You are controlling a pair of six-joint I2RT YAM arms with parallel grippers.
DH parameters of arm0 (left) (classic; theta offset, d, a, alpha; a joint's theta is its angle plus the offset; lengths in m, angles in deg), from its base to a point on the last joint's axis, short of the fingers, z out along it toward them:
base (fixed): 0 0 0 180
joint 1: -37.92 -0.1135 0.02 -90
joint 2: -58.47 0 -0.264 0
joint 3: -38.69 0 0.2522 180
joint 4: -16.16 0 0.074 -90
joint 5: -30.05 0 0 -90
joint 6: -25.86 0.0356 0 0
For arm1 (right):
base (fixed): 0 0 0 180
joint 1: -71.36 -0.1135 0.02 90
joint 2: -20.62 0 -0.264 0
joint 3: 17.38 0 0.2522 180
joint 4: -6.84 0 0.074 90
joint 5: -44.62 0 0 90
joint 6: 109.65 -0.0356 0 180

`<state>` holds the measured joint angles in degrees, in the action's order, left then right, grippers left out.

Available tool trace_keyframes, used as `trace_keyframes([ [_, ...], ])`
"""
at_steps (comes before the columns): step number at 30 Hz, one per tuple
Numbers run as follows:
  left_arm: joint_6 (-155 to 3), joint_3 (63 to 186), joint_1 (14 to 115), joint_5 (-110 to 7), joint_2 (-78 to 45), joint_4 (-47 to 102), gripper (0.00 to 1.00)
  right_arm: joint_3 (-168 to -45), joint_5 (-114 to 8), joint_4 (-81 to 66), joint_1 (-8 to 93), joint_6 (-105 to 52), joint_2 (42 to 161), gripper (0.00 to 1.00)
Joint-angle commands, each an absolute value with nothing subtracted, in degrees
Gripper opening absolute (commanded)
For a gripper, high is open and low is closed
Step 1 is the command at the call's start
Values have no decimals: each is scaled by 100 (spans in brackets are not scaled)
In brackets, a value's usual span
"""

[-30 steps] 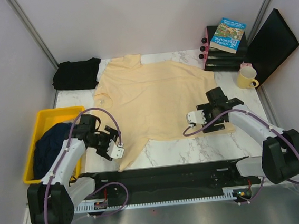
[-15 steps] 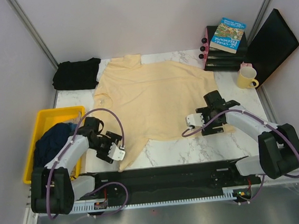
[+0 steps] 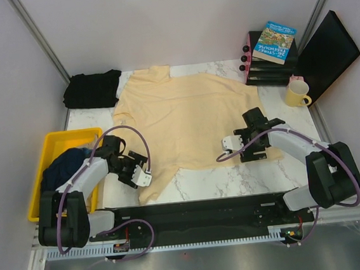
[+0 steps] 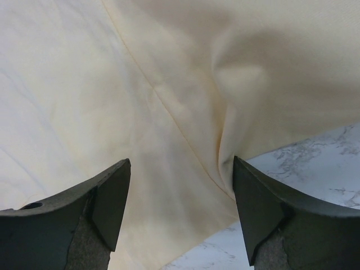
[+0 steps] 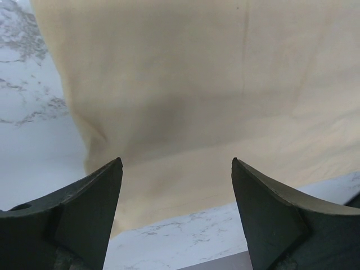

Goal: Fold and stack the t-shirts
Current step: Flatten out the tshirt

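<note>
Step in hand, by the look of it: picking up the near side of the cream-yellow t-shirt (image 3: 190, 111) for a first fold. Lies spread flat across the middle of the surface (image 3: 235, 175), collar at the left, hem at the right. Left tool (image 3: 142, 175) low over the near sleeve, jaws apart, cloth between them but nothing clamped; in the wrist view, a seam and a small pucker right at the cloth edge. Right tool (image 3: 227, 144) over the near-right hem, jaws also apart, holding nothing, cloth edge and bare marble both below it. Black t-shirt (image 3: 91, 89) bunched at the far-left corner, navy t-shirt (image 3: 65, 171) heaped in the yellow bin (image 3: 71, 134) at left, neither touched by a tool. To do it well: drop both tools straight down, get one finger under the near edge, pinch both layers close to the corners, close at about the same time, lift evenly, carry toward the far side without dragging. Mind the left pucker: likely risk of catching a single layer or setting a crooked fold. Keep the near edge taut between the two grips.
</note>
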<state>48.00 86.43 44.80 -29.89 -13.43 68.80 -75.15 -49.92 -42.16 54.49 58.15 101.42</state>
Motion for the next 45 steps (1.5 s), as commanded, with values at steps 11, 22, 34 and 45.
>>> trace_keyframes([
  [11, 4915, 8594, 4487, -3420, -1606, 6710, 79, -7773, -5426, -5508, 5299, 6279, 9718, 89],
  [22, 4968, 8752, 4487, -3429, -1826, 6719, 77, -7176, -5224, -5106, 5281, 6069, 9779, 89],
  [34, 4950, 8779, 4487, -3490, -1703, 6815, 44, -6832, -4679, -3830, 5281, 5629, 10262, 83],
  [45, 4661, 8962, 4487, -3455, -1650, 6930, 2, -6902, -4275, -3198, 5281, 5471, 10447, 0],
])
